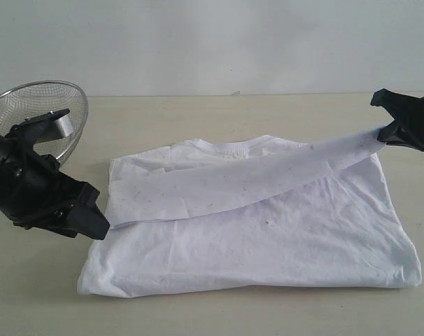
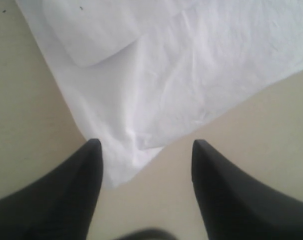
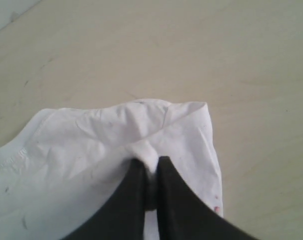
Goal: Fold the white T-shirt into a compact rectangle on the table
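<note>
Partly cropped right gripper (image 3: pixel 150 163), pinching white T-shirt (image 1: pixel 268 231)

The exterior camera sits low and looks slantwise across the table (image 1: pixel 198 112) toward a pale wall (image 1: pixel 212 42), wide enough to hold the whole white T-shirt (image 1: pixel 268 231). My wrist cameras look close past my left gripper (image 2: pixel 145 145) at a shirt corner and along my right gripper (image 3: pixel 151 162) at pinched cloth, both spots also in the wide view.
</note>
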`<state>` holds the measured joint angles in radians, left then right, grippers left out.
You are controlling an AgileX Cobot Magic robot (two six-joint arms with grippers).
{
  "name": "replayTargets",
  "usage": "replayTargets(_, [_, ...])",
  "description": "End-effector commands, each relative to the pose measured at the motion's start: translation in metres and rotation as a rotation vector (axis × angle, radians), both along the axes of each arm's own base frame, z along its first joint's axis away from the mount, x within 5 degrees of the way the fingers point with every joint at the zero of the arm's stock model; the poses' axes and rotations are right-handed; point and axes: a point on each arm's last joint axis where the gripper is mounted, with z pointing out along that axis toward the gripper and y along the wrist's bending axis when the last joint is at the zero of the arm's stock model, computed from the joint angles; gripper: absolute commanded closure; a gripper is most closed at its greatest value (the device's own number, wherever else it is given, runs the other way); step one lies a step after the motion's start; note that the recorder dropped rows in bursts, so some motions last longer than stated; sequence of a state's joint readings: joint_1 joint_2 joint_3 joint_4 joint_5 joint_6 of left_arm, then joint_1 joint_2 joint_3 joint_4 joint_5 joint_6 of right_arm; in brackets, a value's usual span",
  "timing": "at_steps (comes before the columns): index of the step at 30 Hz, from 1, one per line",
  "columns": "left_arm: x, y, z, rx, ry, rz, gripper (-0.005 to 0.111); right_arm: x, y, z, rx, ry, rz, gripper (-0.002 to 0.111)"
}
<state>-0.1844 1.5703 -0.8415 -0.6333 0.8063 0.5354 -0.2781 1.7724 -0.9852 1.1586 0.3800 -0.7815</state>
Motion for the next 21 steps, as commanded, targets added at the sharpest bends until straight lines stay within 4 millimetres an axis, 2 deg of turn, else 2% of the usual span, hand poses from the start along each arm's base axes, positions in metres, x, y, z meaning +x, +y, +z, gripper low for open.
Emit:
replayTargets(1, [-0.004, 0.000, 0.001, -0.005, 0.024, -0.009, 0.055, 0.001, -0.002, -0.001, -0.010, -0.001, -0.007, 0.107])
replayTargets(7, [0.009, 0.002, -0.001, 0.014, -0.075, 0.064, 0.055, 0.001, 0.000, -0.002, 0.001, 0.003, 0.005, 0.088])
replayTargets(10, [0.014, -0.002, -0.013, -0.024, -0.028, 0.105, 0.055, 0.001, 0.000, -0.002, 0.004, 0.004, 0.008, 0.079])
replayTargets(16, [0.027, -0.008, -0.044, -0.055, 0.042, 0.106, 0.055, 0.000, 0.003, -0.002, 0.005, 0.005, 0.054, 0.075])
replayTargets(21, [0.039, -0.011, -0.053, -0.067, 0.045, 0.113, 0.055, -0.001, 0.006, -0.002, 0.027, 0.015, 0.088, 0.075])
